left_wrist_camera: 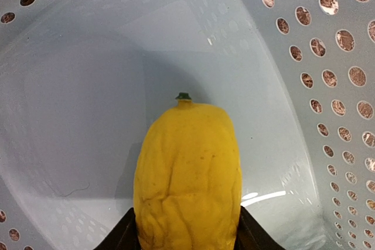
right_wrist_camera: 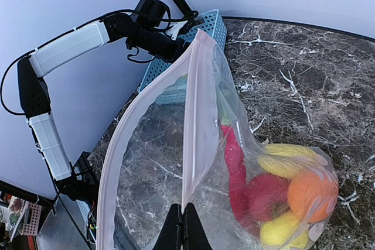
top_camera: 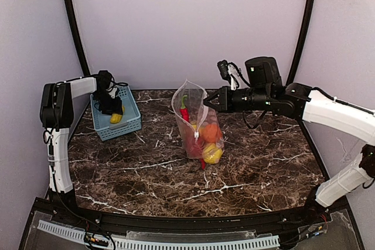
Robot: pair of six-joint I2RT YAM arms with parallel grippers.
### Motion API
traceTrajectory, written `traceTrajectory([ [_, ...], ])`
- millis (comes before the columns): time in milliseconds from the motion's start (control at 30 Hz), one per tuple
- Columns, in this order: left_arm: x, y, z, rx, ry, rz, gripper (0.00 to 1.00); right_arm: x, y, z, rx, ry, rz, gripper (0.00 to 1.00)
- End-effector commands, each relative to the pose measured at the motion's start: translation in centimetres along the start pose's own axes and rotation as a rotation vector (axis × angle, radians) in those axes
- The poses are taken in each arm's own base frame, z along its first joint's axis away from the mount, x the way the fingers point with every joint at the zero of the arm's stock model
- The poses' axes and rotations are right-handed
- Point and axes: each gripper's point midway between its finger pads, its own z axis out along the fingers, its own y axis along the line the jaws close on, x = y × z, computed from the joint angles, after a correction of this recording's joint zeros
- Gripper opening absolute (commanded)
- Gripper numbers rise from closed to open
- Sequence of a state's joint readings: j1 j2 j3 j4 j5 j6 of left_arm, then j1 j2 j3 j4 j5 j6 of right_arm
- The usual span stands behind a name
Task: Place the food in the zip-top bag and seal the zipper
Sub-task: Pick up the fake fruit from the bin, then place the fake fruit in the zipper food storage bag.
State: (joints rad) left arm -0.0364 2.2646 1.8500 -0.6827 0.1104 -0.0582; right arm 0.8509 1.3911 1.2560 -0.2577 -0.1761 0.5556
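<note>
A wrinkled yellow food piece (left_wrist_camera: 187, 168) with a small green stem lies in the blue-grey basket (top_camera: 132, 122). My left gripper (left_wrist_camera: 187, 241) reaches down into the basket, its two fingers pressed against the piece's sides. The zip-top bag (top_camera: 196, 127) stands upright mid-table with its mouth open. Inside it are a red chili (right_wrist_camera: 234, 156), a round red piece (right_wrist_camera: 266, 194), an orange ball (right_wrist_camera: 310, 194) and yellow pieces (right_wrist_camera: 287, 159). My right gripper (right_wrist_camera: 186, 226) is shut on the near side of the pink zipper strip (right_wrist_camera: 196, 115), holding the mouth up. The white slider is visible at the low front end of the mouth.
The basket sits at the back left of the dark marbled table (top_camera: 246, 174), close to the left wall. Its perforated wall (left_wrist_camera: 328, 57) curves around the left gripper. Black frame bars rise at both back corners.
</note>
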Motion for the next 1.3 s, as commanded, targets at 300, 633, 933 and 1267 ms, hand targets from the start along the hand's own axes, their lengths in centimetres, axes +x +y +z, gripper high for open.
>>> traceTrajectory([
  [300, -2.8, -0.6, -6.1, -0.003, -0.152, 0.031, 0.45, -0.9, 0.8, 0.0, -0.023, -0.032, -0.005, 0.0],
  [633, -4.4, -11.0, -25.1, 0.296, -0.651, 0.158, 0.45, -1.1, 1.0, -0.1, -0.028, -0.033, -0.014, 0.0],
  [933, 4.4, -25.4, -37.4, 0.789, -0.924, 0.318, 0.47, -1.5, 1.7, 0.3, -0.053, -0.029, -0.024, 0.0],
  [1267, 10.5, -34.4, -40.2, 1.054, -1.009, 0.379, 0.47, -1.8, 2.6, 0.1, -0.069, -0.041, -0.025, 0.0],
])
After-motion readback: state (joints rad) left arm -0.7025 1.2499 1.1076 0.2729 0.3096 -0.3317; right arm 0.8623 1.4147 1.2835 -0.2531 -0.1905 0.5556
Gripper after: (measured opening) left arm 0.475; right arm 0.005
